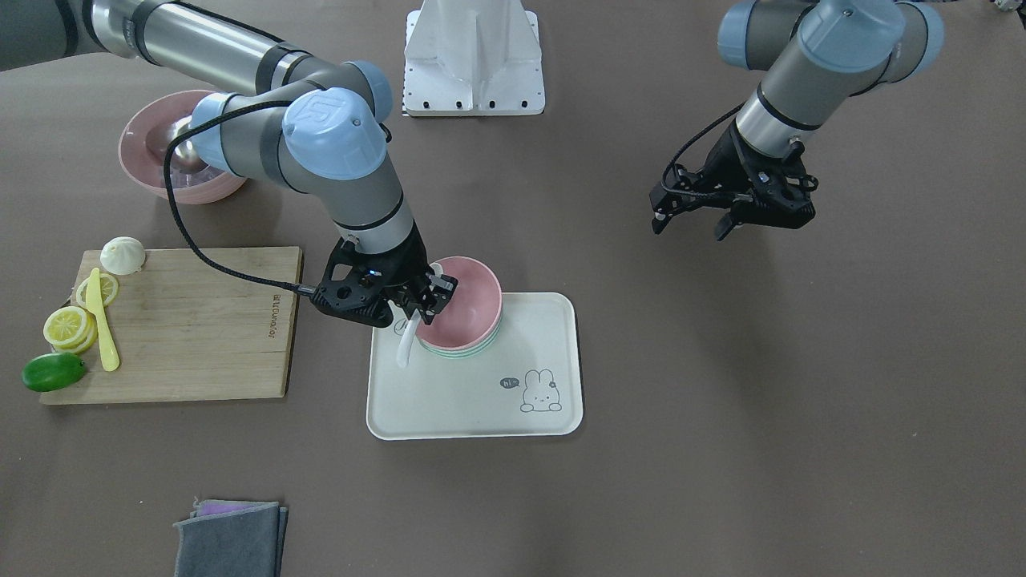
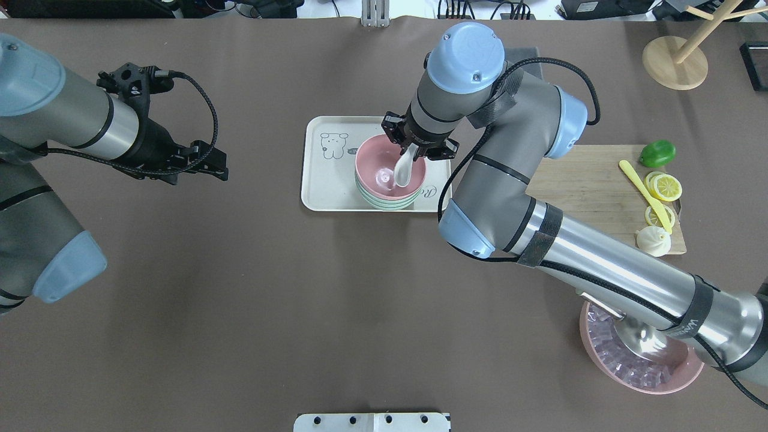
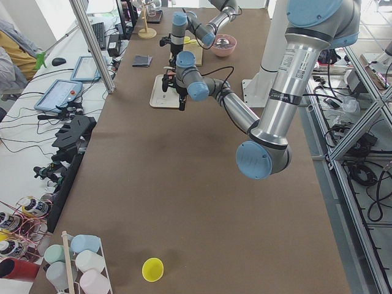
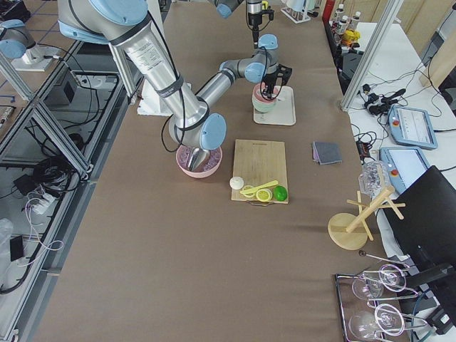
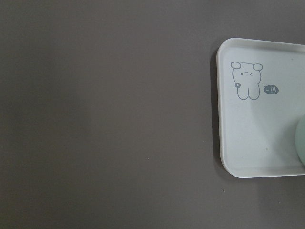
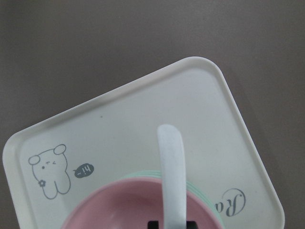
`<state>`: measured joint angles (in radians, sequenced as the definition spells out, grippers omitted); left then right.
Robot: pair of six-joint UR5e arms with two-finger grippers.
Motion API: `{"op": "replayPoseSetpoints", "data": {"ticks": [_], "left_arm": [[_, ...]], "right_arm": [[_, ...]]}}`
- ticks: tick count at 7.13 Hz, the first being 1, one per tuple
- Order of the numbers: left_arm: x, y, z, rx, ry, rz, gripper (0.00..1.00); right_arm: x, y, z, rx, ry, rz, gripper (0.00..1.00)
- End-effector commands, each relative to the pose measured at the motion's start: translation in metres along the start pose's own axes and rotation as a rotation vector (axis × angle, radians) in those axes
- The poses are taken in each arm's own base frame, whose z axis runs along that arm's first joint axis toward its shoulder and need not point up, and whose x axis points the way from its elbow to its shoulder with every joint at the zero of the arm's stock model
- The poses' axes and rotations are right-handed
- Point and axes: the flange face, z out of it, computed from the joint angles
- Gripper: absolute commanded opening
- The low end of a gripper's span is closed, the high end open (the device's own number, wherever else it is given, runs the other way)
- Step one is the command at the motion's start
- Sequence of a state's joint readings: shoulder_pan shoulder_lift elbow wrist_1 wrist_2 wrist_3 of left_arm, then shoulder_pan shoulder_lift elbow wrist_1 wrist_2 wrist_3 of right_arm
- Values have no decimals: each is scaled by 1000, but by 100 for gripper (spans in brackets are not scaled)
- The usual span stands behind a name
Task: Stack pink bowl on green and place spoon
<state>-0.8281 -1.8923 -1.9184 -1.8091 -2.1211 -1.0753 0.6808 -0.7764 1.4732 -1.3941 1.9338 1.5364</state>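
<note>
A pink bowl (image 1: 469,300) sits nested on top of a green bowl (image 1: 461,351) on a white tray (image 1: 481,401) with a bunny drawing. My right gripper (image 1: 429,300) is at the pink bowl's rim, opening around a white spoon (image 1: 407,340). From overhead the spoon (image 2: 402,173) slants down from the gripper (image 2: 418,150) over the pink bowl (image 2: 378,165). The right wrist view shows the spoon (image 6: 171,171) reaching out over the pink bowl (image 6: 124,210) and the tray (image 6: 143,119). My left gripper (image 1: 693,220) is open and empty, hovering well away from the tray.
A wooden cutting board (image 1: 200,320) beside the tray holds lemon slices, a yellow knife (image 1: 103,328), a lime and a bun. A large pink bowl (image 1: 152,152) sits under my right arm. Grey cloths (image 1: 232,537) lie at the table edge. A wooden stand (image 2: 675,60) is in one corner.
</note>
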Motion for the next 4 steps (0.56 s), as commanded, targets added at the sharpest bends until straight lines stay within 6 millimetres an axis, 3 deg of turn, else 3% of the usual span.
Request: {"op": "replayPoseSetpoints", "data": {"ticks": [1,2,3,4], "left_arm": [[-13,-6,-7,13,-9,-19,98],[-37,-15,-17,6,-17,-55,98],[-74,-25,-38,-10,-9,-19,98],[-137,-33,-65,-9,-23,12,98]], "right_arm": [[0,5,-5,3,-8,8,100],[20,-4,-17,9,-16,16,100],[65,-26,-35,26,-17,27,100],[120,-63,-56,45,-4,4,100]]}}
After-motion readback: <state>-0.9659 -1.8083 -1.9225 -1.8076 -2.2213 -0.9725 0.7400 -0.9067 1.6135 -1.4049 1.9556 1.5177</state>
